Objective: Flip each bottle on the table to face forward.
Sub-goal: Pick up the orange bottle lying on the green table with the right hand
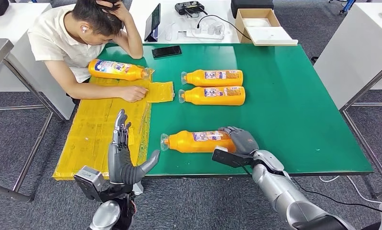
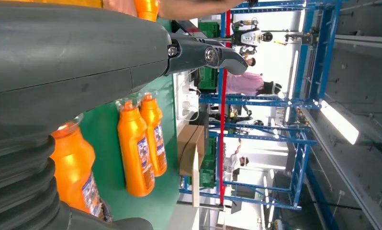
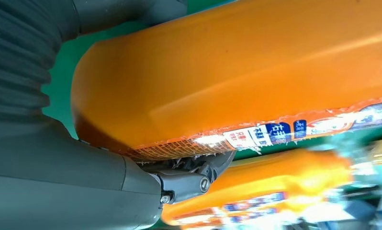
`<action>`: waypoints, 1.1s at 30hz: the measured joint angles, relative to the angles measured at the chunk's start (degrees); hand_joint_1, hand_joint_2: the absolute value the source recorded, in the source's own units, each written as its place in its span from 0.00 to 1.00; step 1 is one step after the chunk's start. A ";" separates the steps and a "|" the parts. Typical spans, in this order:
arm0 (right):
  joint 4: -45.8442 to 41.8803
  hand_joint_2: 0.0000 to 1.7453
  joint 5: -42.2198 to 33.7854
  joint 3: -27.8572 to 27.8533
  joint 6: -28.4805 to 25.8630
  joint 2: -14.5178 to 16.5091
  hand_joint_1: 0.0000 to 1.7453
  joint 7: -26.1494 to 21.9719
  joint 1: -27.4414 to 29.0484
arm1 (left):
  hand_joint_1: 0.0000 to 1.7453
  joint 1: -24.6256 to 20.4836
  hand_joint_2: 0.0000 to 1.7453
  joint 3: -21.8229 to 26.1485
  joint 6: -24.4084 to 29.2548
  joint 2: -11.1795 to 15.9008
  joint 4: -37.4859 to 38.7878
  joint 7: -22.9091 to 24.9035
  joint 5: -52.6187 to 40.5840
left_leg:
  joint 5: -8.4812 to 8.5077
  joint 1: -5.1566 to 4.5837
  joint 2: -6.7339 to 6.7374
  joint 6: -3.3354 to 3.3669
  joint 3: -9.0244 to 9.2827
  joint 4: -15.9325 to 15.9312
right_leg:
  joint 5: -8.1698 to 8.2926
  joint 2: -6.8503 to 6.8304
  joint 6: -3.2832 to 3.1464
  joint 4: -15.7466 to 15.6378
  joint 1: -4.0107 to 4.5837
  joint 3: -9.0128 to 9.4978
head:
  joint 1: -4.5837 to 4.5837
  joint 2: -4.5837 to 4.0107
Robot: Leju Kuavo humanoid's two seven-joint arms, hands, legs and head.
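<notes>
Bottles (image 1: 198, 141) on green table (image 1: 294, 110)

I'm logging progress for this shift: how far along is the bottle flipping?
Possibly done: the two far bottles lie side by side on the green table, labels up. In hand: the right robot hand is on the base end of the nearest bottle, which lies flat. Left: the bottle on the yellow sheet by the seated person. The left robot hand is open and idle.
</notes>
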 joint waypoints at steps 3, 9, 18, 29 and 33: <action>-1.00 1.00 -2.67 0.68 -0.48 0.07 1.00 -1.73 1.03 | 0.00 -0.42 1.00 -0.22 -0.15 0.00 0.69 0.00 -0.25 | -0.01 0.00 0.01 0.00 -0.09 0.00 | 0.00 0.00 0.00 0.00 -0.01 -0.08 | 0.00 -0.01; -2.41 1.00 -7.90 1.25 -1.07 0.23 1.00 -2.91 2.49 | 0.00 -0.96 1.00 -0.39 0.72 -0.01 1.70 0.37 -0.53 | -0.01 -0.01 0.00 0.00 -0.17 0.00 | -0.01 0.00 0.00 0.00 -0.01 -0.14 | 0.01 0.01; -17.56 1.00 -22.13 -0.99 -6.50 3.56 1.00 -5.10 11.91 | 0.00 -0.60 1.00 0.74 3.67 -0.16 3.48 8.13 14.25 | 0.00 0.03 -0.06 0.00 -0.46 0.00 | -0.03 -0.02 -0.01 0.03 0.01 -0.40 | -0.02 0.00; -31.61 1.00 -27.55 -1.29 -11.11 5.54 1.00 -7.31 17.91 | 0.00 2.95 1.00 -2.04 -8.36 1.30 1.98 13.32 26.26 | -0.03 -0.01 -0.08 0.01 -0.62 0.00 | -0.05 -0.03 0.00 0.00 -0.03 -0.51 | 0.00 0.00; -32.68 1.00 -26.94 -1.03 -10.96 5.90 1.00 -7.24 18.12 | 0.00 3.52 1.00 -3.08 -10.77 1.50 0.50 12.78 27.43 | -0.02 -0.01 -0.08 0.01 -0.62 -0.01 | -0.04 -0.04 0.00 0.00 -0.02 -0.51 | 0.01 0.00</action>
